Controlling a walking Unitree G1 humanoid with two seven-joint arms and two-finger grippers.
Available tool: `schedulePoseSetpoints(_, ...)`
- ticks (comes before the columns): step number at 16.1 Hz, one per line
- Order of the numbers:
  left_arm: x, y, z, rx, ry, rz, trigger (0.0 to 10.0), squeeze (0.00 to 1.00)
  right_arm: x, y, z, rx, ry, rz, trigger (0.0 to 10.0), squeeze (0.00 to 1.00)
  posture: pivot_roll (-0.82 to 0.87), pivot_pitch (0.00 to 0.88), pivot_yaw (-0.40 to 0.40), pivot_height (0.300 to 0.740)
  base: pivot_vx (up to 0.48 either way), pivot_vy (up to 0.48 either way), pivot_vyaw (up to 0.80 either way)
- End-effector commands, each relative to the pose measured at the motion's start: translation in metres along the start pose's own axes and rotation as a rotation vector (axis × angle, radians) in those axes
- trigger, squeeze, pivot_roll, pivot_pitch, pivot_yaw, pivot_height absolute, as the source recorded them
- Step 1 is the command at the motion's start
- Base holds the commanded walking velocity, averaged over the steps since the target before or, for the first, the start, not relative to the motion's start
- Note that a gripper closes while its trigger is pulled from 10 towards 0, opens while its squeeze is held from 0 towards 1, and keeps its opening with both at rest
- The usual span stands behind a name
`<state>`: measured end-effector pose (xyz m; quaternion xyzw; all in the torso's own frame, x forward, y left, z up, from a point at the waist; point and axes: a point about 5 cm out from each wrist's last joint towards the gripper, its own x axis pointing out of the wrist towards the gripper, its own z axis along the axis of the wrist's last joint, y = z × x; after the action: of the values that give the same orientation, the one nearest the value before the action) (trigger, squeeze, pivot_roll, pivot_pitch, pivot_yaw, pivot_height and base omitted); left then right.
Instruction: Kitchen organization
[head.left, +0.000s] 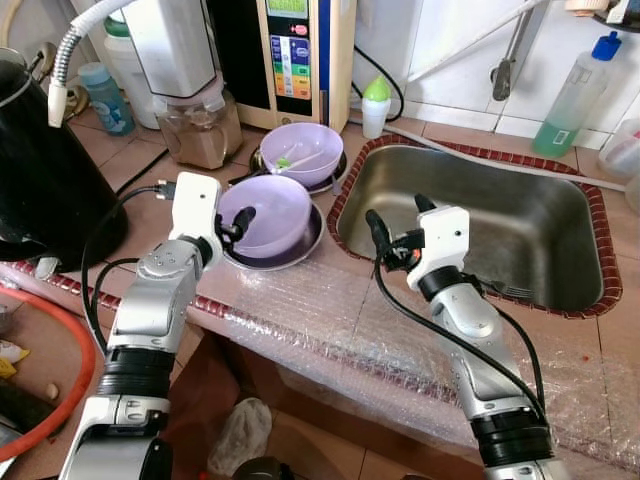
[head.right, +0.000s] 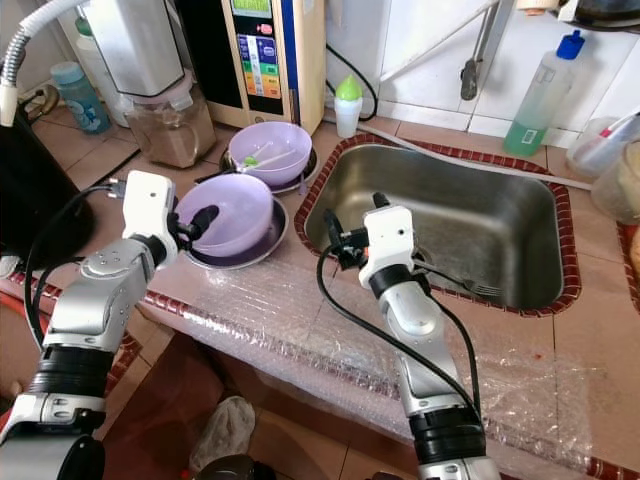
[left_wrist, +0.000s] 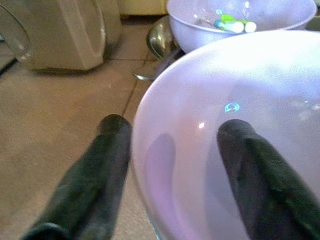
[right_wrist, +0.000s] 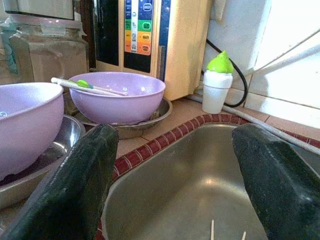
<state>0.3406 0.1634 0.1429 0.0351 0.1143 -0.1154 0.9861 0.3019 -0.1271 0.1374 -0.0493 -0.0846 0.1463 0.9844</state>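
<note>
Tiled counter (head.left: 120, 160) carries a steel sink (head.left: 480, 220) toward its right side. A black kettle (head.left: 45, 170) stands at the counter's left edge. Near purple bowl (head.left: 270, 215) sits in a steel dish just left of the sink's front left corner. Left gripper (head.left: 243, 222) straddles this bowl's rim, one finger inside, one outside, widely spread. Right gripper (head.left: 400, 222) hovers over the sink's front left corner, fingers wide, holding nothing. Far purple bowl (head.left: 300, 150), behind the first, contains chopsticks (right_wrist: 87, 86).
</note>
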Motion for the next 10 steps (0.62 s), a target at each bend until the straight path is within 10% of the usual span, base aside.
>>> schedulePoseSetpoints(1,-0.001,-0.003,-0.002,-0.023,0.032,-0.033,0.0,0.00,0.004,-0.002,0.007,0.005,-0.023,-0.001,10.0,0.00,0.01,0.000,0.095,0.740,0.000,0.000,0.00)
schedulePoseSetpoints(10,0.012,-0.017,0.005,-0.148,0.037,-0.058,0.0,0.00,0.016,0.004,0.009,-0.009,0.015,0.035,10.0,0.00,-0.03,0.000,0.098,0.740,0.000,0.000,0.00)
